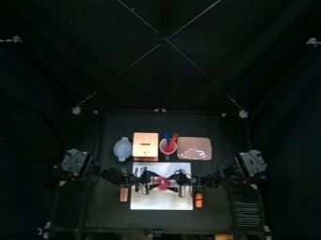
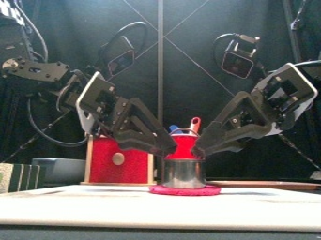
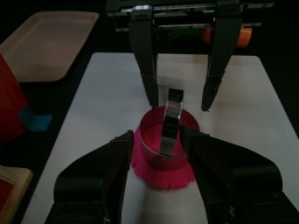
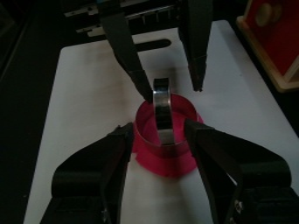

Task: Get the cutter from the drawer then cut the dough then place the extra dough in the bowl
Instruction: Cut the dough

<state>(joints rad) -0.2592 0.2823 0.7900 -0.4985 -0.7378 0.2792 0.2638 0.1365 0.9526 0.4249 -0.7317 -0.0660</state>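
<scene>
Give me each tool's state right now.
Left tool: open, straddling the round metal cutter standing on the flat pink dough disc.
Right tool: open, straddling the same cutter.

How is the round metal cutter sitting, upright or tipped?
Upright: the round metal cutter stands level, rim down, on the flat pink dough disc.

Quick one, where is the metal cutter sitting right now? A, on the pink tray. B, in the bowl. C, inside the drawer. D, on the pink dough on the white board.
D: the front view shows the cutter standing on the dough, which lies on the white board.
</scene>
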